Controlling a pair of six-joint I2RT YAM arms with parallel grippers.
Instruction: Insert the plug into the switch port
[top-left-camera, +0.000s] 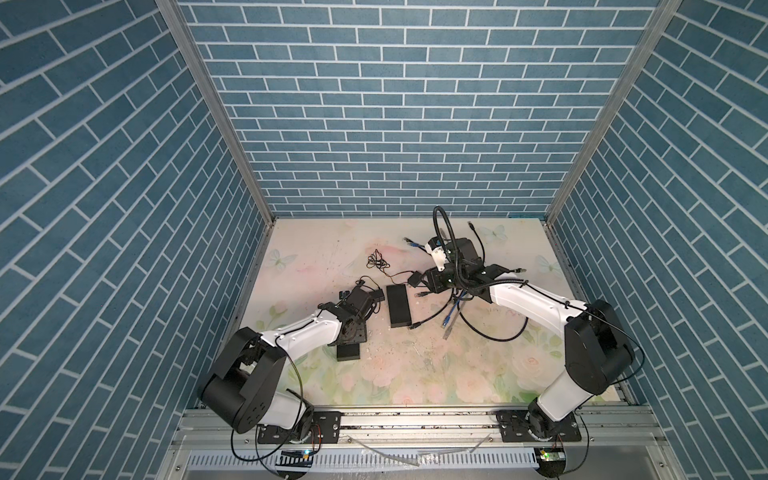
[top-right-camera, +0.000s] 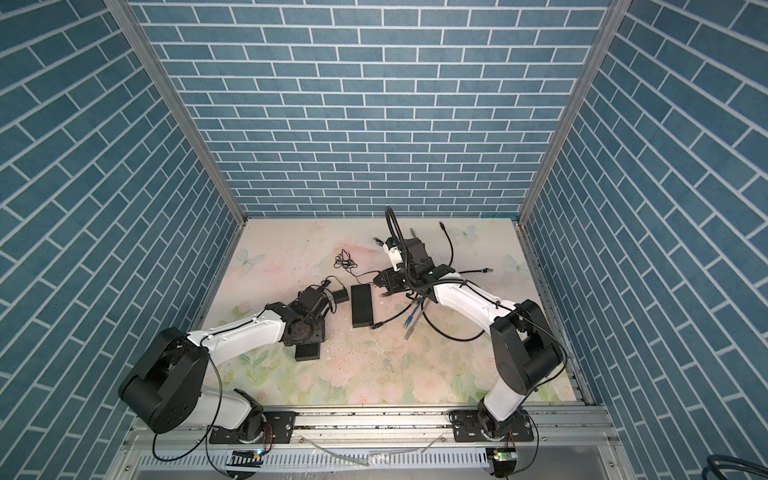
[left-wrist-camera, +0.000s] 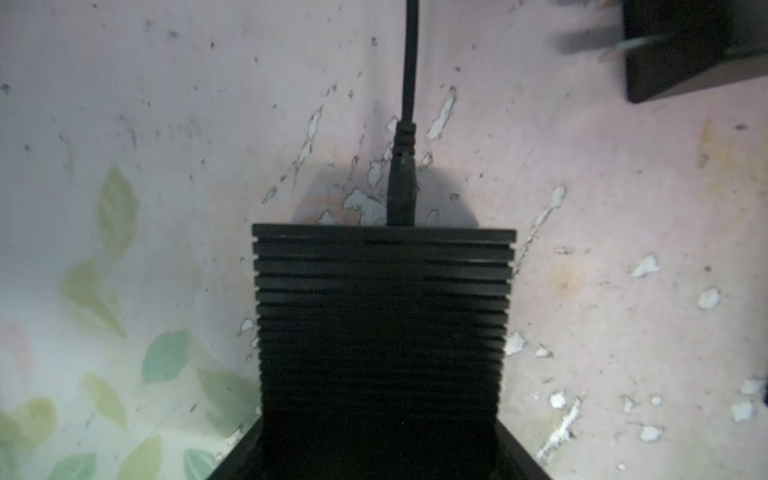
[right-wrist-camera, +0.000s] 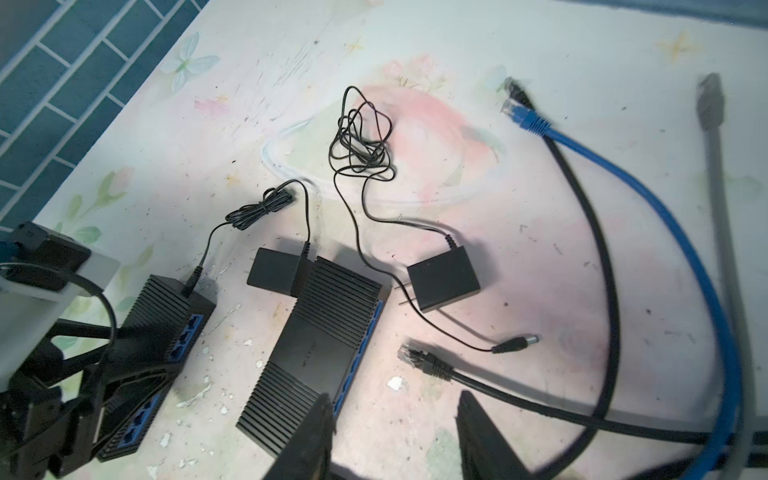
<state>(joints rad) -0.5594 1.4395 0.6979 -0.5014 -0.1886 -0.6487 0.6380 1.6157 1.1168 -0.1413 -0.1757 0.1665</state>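
Left gripper (left-wrist-camera: 380, 461) — closed across the sides of small switch (left-wrist-camera: 382, 316), likely steadying it; power plug (left-wrist-camera: 402, 183) looks seated. Right gripper (right-wrist-camera: 395, 440) — fingers parted, empty, hovering nearby.

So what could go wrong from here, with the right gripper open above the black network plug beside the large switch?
1. The black network plug lies close to the loose power plug and its thin cord; the open right gripper may catch both.
2. The large switch lies unheld, so it may slide on insertion; the left gripper holds only the small switch.
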